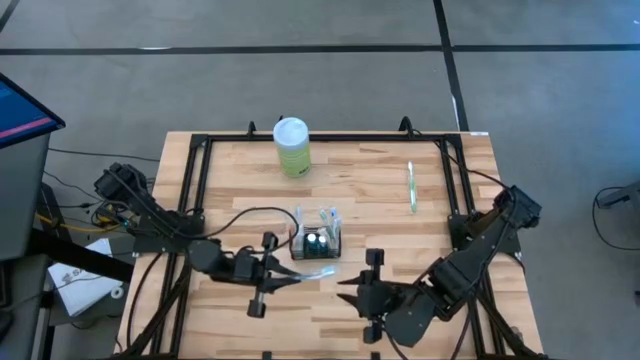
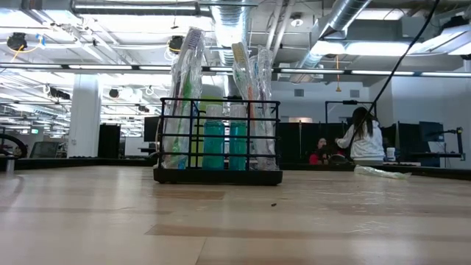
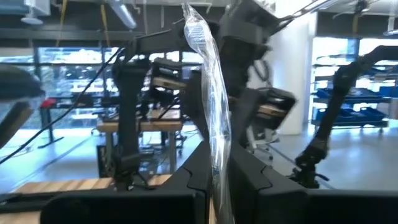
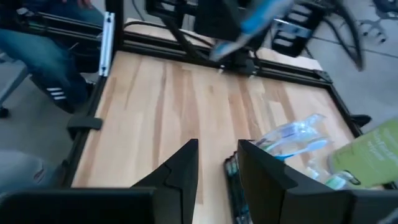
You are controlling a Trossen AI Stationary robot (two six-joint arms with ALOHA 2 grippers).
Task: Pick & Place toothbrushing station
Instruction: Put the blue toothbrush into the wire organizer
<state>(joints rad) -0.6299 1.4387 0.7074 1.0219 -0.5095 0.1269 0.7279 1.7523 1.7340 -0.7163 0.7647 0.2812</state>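
The left gripper (image 3: 214, 177) is clamping a wrapped toothbrush (image 3: 211, 106) — next, handing it to the right gripper; right gripper (image 1: 345, 290) is waiting, fingers apart.

Wooden table (image 1: 406, 266), caddy (image 1: 318, 243), bottle (image 1: 292, 146), toothbrush (image 1: 411, 187)

Grey floor (image 1: 300, 80) crossed by dark tape lines; exposed ceiling ducts (image 2: 353, 22) above strip lights.
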